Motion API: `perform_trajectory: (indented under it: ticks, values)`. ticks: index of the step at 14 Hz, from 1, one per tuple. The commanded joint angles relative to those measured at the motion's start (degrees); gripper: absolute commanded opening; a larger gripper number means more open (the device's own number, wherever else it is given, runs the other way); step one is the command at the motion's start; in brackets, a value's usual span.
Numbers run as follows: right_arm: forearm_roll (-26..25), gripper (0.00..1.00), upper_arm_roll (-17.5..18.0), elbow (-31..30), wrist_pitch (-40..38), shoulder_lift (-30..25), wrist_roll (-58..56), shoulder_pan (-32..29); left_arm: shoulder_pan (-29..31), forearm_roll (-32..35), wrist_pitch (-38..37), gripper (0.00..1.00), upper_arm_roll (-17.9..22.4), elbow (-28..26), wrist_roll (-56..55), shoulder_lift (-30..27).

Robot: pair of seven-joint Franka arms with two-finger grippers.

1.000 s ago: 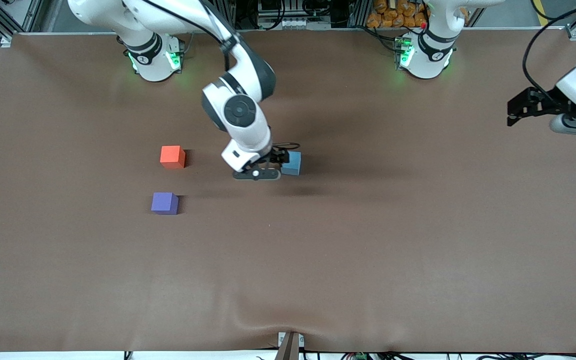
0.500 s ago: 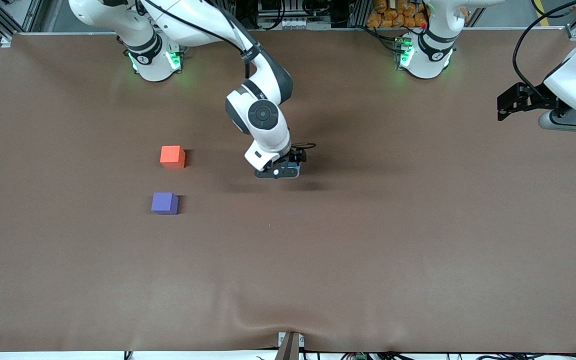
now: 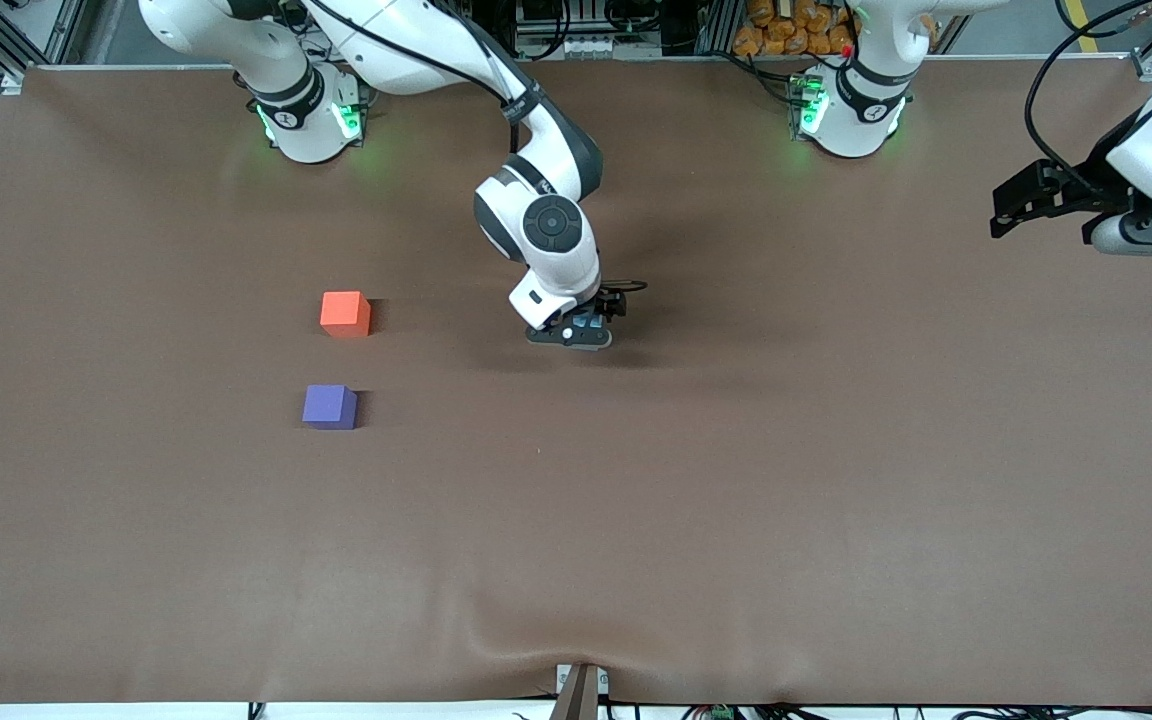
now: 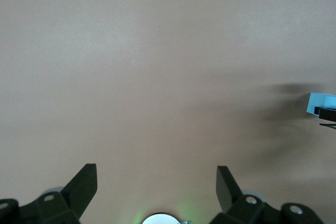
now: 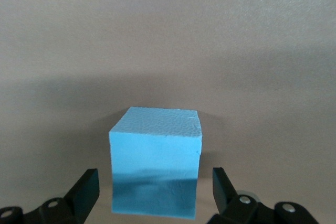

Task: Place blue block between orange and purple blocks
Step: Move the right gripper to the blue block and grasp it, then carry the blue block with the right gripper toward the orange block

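Observation:
The blue block sits on the table between the open fingers of my right gripper, with a gap on each side and no contact that I can see. From the front, the right gripper covers the blue block almost fully. The orange block and the purple block lie toward the right arm's end, the purple one nearer the camera, with a gap between them. My left gripper hangs open and empty at the left arm's end. Its wrist view shows the left gripper over bare cloth.
A brown cloth covers the whole table, with a small ridge at its near edge. In the left wrist view the blue block shows at the frame's edge.
My right gripper has slid toward the left arm's end and come down around the blue block, which now is nearly hidden. The left gripper has shifted a little.

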Motion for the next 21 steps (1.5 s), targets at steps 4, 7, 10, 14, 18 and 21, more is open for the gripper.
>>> perform_trajectory:
  ticks: [4, 7, 10, 14, 18, 21]
  values:
    - [1.07, 0.0, -1.02, 4.45, -8.01, -2.22, 0.61, -3.54, 1.31, -0.11, -1.28, 1.0, 0.12, 0.63, 2.77, 0.71]
    - [0.54, 0.0, -1.19, 3.84, -18.29, -9.42, -9.0, -11.35, 1.31, -0.11, -1.28, 1.0, -0.05, 0.63, 2.86, 1.41]
    - [0.81, 0.0, -1.19, 2.45, -27.18, -14.26, -20.02, -20.24, 2.27, -0.11, -1.19, 1.0, 0.12, 0.63, 2.86, 2.03]
    - [0.46, 0.0, -1.28, -9.32, -26.68, -21.56, -39.16, -31.57, 2.63, -0.11, -0.75, 1.0, 0.12, 1.34, 2.86, 2.73]
    - [-1.73, 0.0, -1.37, -16.09, -24.93, -24.64, -45.42, -36.42, 2.54, -0.11, -0.75, 1.0, 0.12, 1.25, 2.86, 2.73]
    - [-1.83, 0.0, -1.37, -24.18, -15.8, -26.14, -48.69, -37.84, 2.63, -0.11, -0.75, 1.0, 0.12, 1.25, 2.86, 2.38]
